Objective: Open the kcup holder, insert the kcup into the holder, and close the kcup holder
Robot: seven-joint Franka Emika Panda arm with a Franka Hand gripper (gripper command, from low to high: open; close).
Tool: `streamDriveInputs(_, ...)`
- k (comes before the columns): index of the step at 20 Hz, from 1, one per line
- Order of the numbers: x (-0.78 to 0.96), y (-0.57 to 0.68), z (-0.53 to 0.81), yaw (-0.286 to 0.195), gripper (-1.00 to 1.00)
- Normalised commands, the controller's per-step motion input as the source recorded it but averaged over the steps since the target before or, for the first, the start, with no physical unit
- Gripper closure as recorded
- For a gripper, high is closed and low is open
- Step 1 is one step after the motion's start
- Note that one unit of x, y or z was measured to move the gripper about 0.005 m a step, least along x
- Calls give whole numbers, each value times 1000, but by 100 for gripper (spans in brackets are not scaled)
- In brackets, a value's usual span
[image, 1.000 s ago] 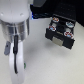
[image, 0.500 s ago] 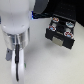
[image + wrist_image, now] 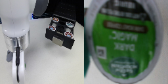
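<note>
The kcup (image 3: 126, 42) fills the wrist view: a round pod with a bright green top, white lettering and a pale rim, very close and blurred. No fingers show there. In the exterior view my white arm (image 3: 17, 35) stands at the left and reaches down, with the gripper (image 3: 18, 74) low at the bottom edge; its jaws are not clear. The kcup is hidden in that view. The black kcup holder (image 3: 59, 42) sits at the exterior view's right, apart from the arm, with a drawer pulled out.
Several pods with red-and-white tops (image 3: 61, 27) lie in rows in the open drawer. A blue object (image 3: 35, 16) shows behind the arm. The pale table (image 3: 50, 62) spreads between arm and holder.
</note>
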Motion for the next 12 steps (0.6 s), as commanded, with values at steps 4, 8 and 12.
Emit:
streamDriveInputs(4, 44, 151, 549, -51, 100)
streamDriveInputs(8, 23, 263, 752, -40, 100)
streamDriveInputs(12, 22, 451, 860, 9, 100)
